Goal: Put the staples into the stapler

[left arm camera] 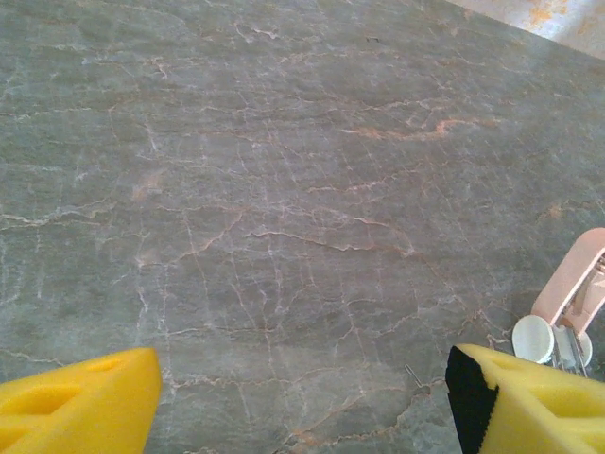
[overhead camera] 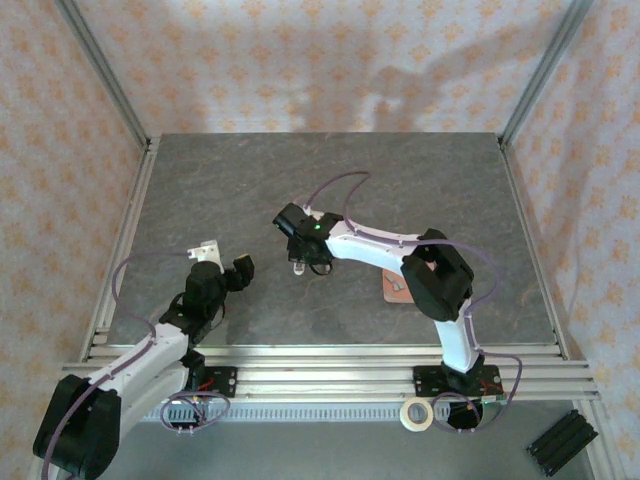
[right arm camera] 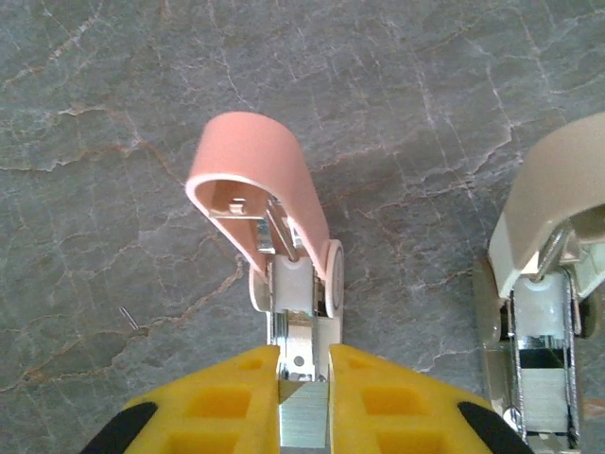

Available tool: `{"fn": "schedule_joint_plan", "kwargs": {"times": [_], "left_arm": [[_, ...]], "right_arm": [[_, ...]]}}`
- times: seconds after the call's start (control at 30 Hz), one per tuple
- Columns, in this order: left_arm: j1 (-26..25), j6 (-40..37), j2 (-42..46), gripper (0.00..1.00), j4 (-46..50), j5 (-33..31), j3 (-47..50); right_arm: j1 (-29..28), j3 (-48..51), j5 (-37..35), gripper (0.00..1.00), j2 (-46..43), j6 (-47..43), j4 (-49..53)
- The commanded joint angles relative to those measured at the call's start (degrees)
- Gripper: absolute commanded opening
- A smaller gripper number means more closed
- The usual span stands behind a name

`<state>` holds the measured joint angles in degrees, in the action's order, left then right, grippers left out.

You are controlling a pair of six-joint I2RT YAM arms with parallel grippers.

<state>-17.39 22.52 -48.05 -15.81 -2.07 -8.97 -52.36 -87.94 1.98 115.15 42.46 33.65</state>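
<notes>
The pink stapler [right arm camera: 269, 203] lies on the grey table with its lid swung up and its metal channel bare. My right gripper [right arm camera: 304, 378] hovers over the channel's near end, shut on a dull-grey strip of staples [right arm camera: 304, 421] that points into the channel. From above, the right gripper [overhead camera: 305, 255] is over the stapler [overhead camera: 299, 268] at mid-table. My left gripper [left arm camera: 302, 407] stands open over bare table, with the stapler [left arm camera: 572, 293] just beyond its right finger [left arm camera: 529, 402]. In the top view the left gripper [overhead camera: 237, 270] is left of the stapler.
A second, beige stapler [right arm camera: 558, 236] stands open to the right of the pink one. One loose staple [right arm camera: 131, 320] lies on the table. A small pink piece [overhead camera: 397, 288] sits under the right arm. A tape roll [overhead camera: 417, 413] and a black block [overhead camera: 562, 442] lie off the table's near edge.
</notes>
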Motion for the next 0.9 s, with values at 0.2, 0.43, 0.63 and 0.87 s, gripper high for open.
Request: {"fn": "schedule_joint_plan", "kwargs": {"times": [0.2,0.43,0.63,0.87], "left_arm": [[1.0,0.5,0.0,0.80,-0.4,0.8,0.7],[1.2,0.4,0.0,0.80,-0.4,0.9,0.7],[1.4,0.3,0.0,0.79,-0.5,1.0,0.6],[1.5,0.2,-0.5,0.80,-0.9,1.1,0.5]], "right_arm": [[-0.5,-3.8,0.4,0.18,2.9,0.2,0.2],[-0.5,-4.6,-0.5,0.17,3.9,0.1,1.4],[-0.5,-4.6,-0.3,0.17,4.5,0.1,1.2],[-0.4,-4.6,-1.0,0.17,5.1,-0.1,1.6]]}}
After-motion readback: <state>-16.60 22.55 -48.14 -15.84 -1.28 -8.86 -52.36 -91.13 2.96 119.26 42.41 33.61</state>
